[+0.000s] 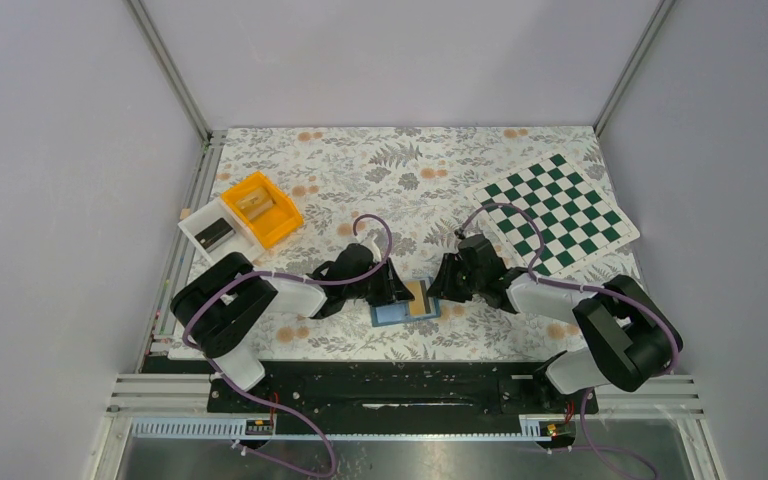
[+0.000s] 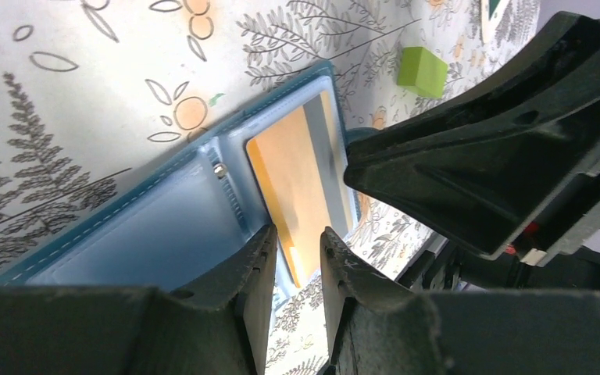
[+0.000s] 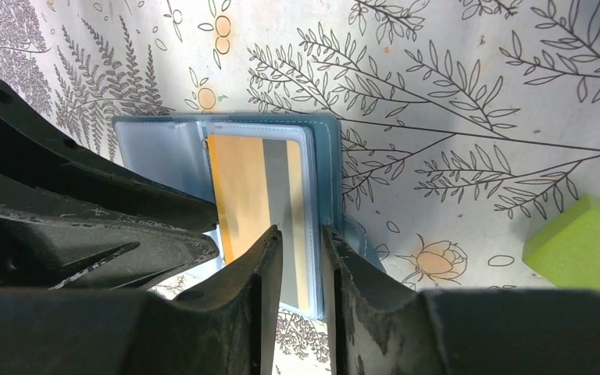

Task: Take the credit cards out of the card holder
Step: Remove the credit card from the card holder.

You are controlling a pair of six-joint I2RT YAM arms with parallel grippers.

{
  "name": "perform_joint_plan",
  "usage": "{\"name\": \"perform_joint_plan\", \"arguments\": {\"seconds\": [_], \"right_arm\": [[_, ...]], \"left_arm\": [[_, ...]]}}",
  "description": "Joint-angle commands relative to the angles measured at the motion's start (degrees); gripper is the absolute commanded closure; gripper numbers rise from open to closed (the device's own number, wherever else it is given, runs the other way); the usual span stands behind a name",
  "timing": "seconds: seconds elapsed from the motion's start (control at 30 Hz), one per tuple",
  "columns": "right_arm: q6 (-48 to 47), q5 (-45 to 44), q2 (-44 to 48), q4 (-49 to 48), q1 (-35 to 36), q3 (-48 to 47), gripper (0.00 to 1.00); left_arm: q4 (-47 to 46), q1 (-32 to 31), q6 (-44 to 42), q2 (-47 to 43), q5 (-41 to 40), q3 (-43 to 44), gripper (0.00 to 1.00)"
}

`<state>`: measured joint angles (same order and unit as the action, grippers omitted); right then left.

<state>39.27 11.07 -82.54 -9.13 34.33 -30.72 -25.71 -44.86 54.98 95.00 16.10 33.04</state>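
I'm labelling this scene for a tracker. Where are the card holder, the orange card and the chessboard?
card holder [image 3: 156, 148], right wrist view, its left clear pocket.
orange card [image 3: 238, 187], right wrist view, orange face beside the grey stripe.
chessboard [image 1: 555, 213], top view, its middle squares.

The near end of the orange-tan plastic card [image 3: 238, 187] with a grey stripe is hidden behind the black fingers [image 3: 262, 297] of the right gripper [image 3: 302, 238]; whether they touch it, I cannot tell. The lime-green block [image 3: 586, 242] is cut by the picture's edge.
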Motion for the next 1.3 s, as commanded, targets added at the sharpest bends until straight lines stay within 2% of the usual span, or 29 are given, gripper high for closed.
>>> {"name": "perform_joint_plan", "arguments": {"seconds": [0.0, 0.3, 0.43, 0.63, 1.03, 1.27], "right_arm": [[0.33, 0.73, -1.44, -0.27, -0.05, 2.48, 0.69], [1.74, 2.33, -3.06, -3.63, -0.05, 4.43, 0.77], [1.69, 2.53, -2.34, -3.24, -0.05, 4.53, 0.8], [1.41, 3.26, 0.31, -1.3, -0.08, 3.62, 0.82], [0.92, 2.61, 7.09, 4.54, -0.05, 1.18, 0.72], [1.41, 3.49, 7.84, 3.9, 0.11, 0.26, 0.71]], "left_arm": [[-7.19, -0.23, 0.38, 0.69, 2.83, 0.25, 0.73], [-8.54, -0.18, 0.56, 0.38, 3.1, -0.05, 0.74], [-1.68, -0.21, -0.59, -0.35, -1.1, 0.69, 0.73], [3.09, -0.18, -2.07, -2.45, -4.76, 0.62, 0.71], [2.75, -0.21, -2.88, -3.42, -4.09, 0.49, 0.66], [1.15, -0.23, -2.3, -2.27, -3.09, 0.14, 0.65]]}}
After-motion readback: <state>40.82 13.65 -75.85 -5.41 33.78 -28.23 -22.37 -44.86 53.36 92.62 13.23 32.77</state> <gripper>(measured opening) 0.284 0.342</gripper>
